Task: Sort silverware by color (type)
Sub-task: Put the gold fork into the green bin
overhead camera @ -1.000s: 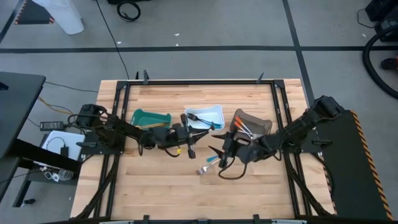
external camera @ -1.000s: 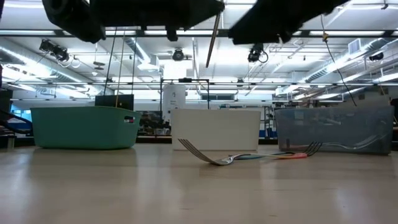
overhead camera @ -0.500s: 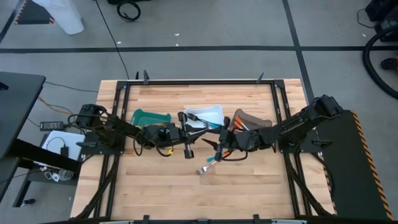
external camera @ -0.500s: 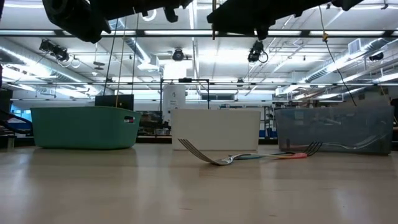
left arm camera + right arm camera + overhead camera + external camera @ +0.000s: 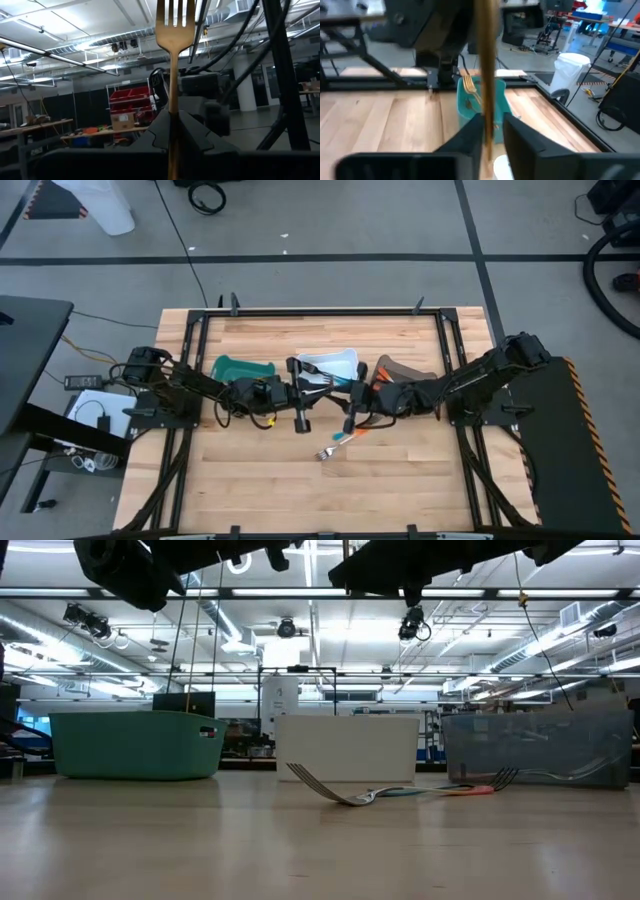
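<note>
Grippers are meeting above the table's middle: the left gripper (image 5: 303,402) is pinching a gold fork (image 5: 173,75) upright in shut jaws, while the right gripper (image 5: 492,131) is bracketing its handle, fingers narrowly parted, whether touching I cannot tell

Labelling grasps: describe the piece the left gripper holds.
Over the middle of the table, near the white bin, the left gripper is shut on a gold fork. It is all gold and held in the air; the loose pieces lie on the wood.
</note>
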